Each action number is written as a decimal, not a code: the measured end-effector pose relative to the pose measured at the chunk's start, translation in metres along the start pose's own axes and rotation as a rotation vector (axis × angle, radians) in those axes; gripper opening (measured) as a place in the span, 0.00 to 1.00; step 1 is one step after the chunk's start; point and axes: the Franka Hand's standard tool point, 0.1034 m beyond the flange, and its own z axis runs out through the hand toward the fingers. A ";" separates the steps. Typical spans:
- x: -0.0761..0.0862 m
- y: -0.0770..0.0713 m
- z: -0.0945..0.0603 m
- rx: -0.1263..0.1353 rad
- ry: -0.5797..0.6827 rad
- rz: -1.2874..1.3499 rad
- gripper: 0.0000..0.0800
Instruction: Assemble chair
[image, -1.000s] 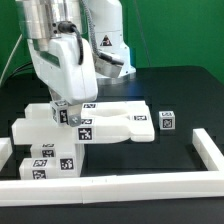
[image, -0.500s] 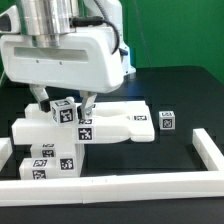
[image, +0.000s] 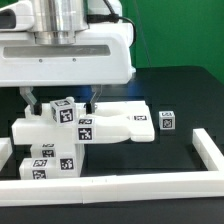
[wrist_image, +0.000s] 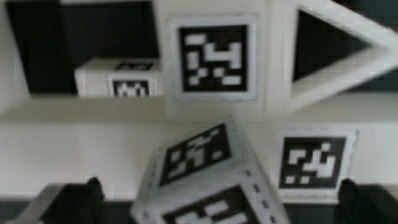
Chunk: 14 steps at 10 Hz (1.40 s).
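At the exterior view's left, the border rail (image: 120, 186) starts its run along the front of the black surface (image: 185, 95). Just inside it stands a stack of chunky white chair parts (image: 45, 160), with tags on their front faces. Above the stack a long flat frame piece (image: 115, 125) reaches toward the exterior view's right and carries tags on its near edge and far end. On the left end of this piece sits a small tagged cube (image: 65, 112), tilted. The arm (image: 65, 55) hangs straight over it, its broad white head filling the upper left of the view.

The jaws are spread and grip nothing. One dark finger (image: 31, 100) stands clearly apart on the cube's left. The other is also clearly apart, on its right. In the wrist view the cube (wrist_image: 210, 175) lies askew, with a dark fingertip (wrist_image: 71, 200) apart from its side. Beyond it another white chair part (wrist_image: 217, 55) shows a large tag.

Farther right in the exterior view, a second small cube (image: 167, 120) rests alone on the surface, near the frame piece's end but apart from it. At the far right the rail turns back along the surface's side.
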 end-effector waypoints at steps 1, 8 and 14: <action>0.000 0.000 0.001 -0.002 -0.002 0.042 0.79; 0.002 0.004 0.002 -0.006 0.002 0.416 0.35; 0.006 0.014 0.002 -0.011 0.013 0.797 0.35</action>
